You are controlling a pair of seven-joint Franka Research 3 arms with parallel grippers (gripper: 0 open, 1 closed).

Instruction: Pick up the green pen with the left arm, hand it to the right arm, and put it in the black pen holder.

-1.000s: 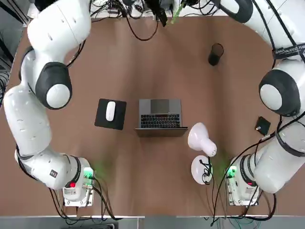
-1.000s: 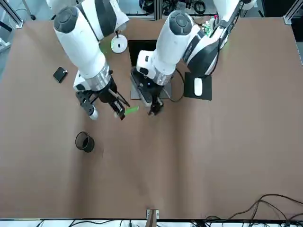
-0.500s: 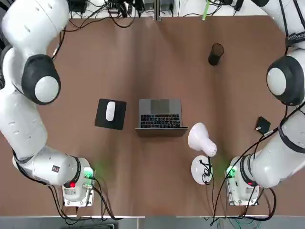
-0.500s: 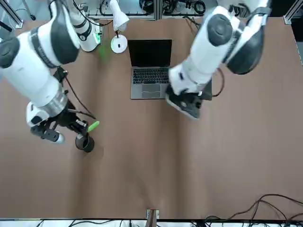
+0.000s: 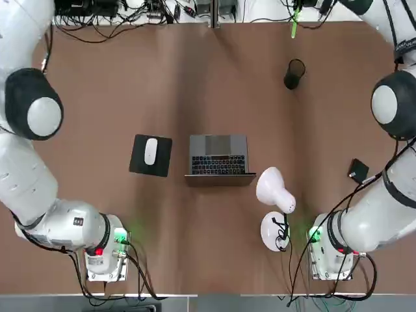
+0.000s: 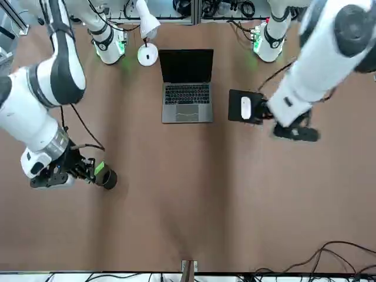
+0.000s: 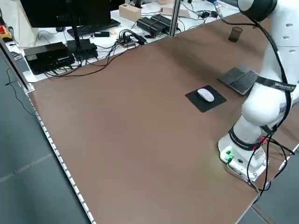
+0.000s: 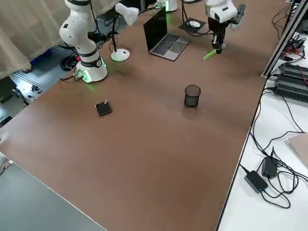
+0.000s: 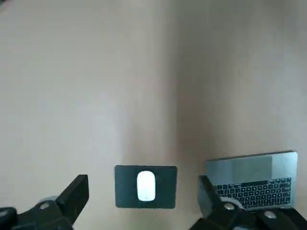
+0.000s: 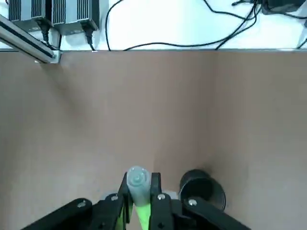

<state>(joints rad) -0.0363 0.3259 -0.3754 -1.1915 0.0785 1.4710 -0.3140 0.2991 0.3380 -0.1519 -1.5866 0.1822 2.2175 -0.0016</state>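
Observation:
The green pen (image 6: 98,169) is held in my right gripper (image 6: 89,171), shut on it, up in the air right beside the black pen holder (image 6: 107,178). In the right wrist view the pen (image 10: 137,183) stands between the fingers, pale tip outward, with the holder (image 10: 202,189) on the table close beside them. From overhead the pen (image 5: 294,24) shows near the far edge, beyond the holder (image 5: 294,73). My left gripper (image 6: 295,131) hovers open and holding nothing next to the mouse pad (image 6: 244,107); its wrist view shows the spread fingers (image 9: 76,192) above the mouse.
A laptop (image 5: 218,155) sits mid-table, with a white mouse (image 5: 151,151) on a black pad to its left. A white desk lamp (image 5: 275,190) stands on the right and a small black square gadget (image 5: 358,171) farther right. Cables run along the far edge.
The right gripper carried the pen from mid-table over to the pen holder. The left gripper, open, drew back sideways past the laptop to the mouse pad.

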